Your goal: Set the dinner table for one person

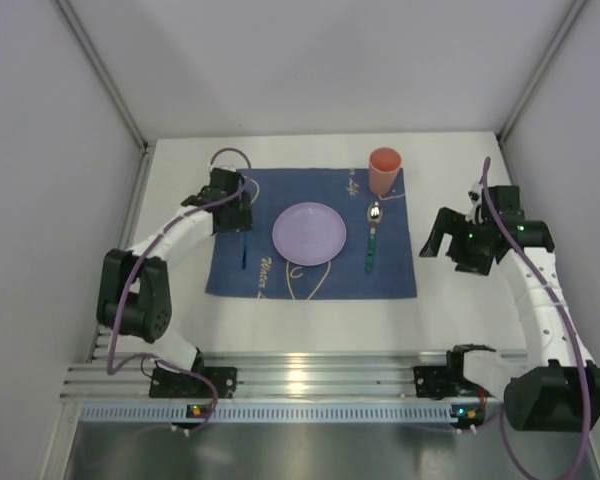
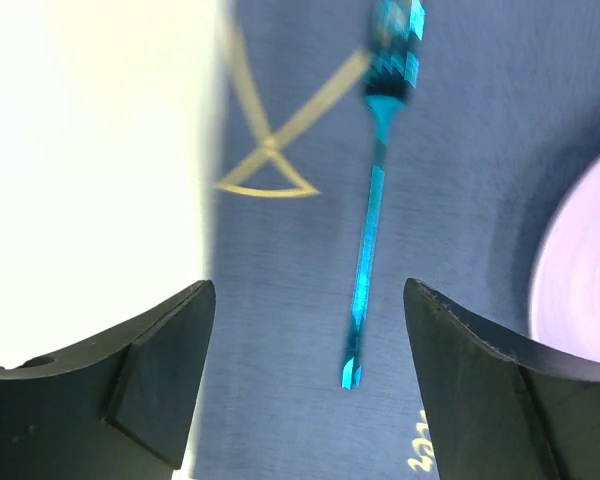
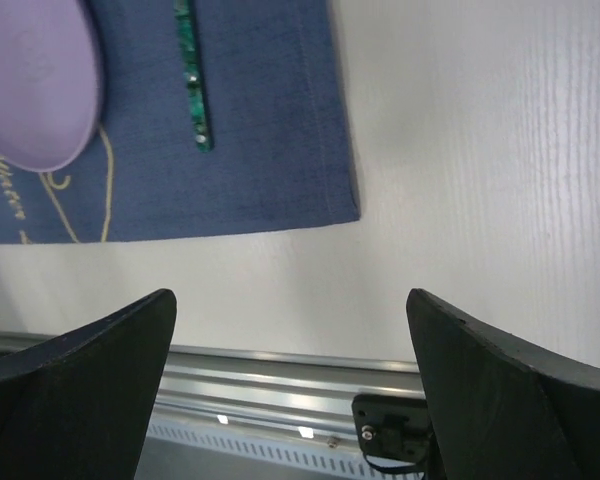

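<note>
Top view: the white desk [image 1: 450, 305] is rigid and flat, nothing to grab, and the blue cloth [image 1: 400, 280] mid-desk carries a bare purple plate [image 1: 309, 233], spoon [image 1: 371, 240] and orange cup [image 1: 385, 170], contents unreadable. Left wrist: my left gripper [image 2: 310, 300] has jaws wide over the blue utensil [image 2: 368, 240], not holding it. Right wrist: right gripper [image 3: 290, 310] jaws wide, empty, by the near edge.

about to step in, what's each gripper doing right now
left gripper: open, empty, over the blue utensil
right gripper: open, empty
</note>
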`<move>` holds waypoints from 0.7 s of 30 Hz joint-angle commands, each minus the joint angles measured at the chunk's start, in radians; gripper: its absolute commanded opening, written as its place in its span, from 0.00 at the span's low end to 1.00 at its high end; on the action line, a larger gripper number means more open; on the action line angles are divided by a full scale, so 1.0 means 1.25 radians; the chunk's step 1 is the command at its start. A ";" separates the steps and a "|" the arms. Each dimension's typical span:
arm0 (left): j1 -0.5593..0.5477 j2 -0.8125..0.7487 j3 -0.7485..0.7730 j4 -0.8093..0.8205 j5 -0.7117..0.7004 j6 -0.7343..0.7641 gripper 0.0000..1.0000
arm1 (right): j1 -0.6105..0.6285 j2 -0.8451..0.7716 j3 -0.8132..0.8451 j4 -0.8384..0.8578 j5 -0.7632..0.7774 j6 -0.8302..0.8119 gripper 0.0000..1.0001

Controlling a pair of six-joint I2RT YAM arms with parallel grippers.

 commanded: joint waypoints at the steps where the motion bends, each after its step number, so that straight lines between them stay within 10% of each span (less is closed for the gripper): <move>1: 0.025 -0.208 -0.129 0.193 -0.121 0.008 0.82 | 0.010 -0.101 0.021 0.080 -0.124 -0.018 1.00; 8: 0.034 -0.487 -0.710 0.911 -0.202 0.149 0.88 | 0.010 -0.256 0.013 0.143 -0.144 0.039 1.00; 21: 0.132 -0.189 -0.653 1.078 0.004 0.301 0.85 | 0.068 -0.383 -0.007 0.202 -0.173 0.070 1.00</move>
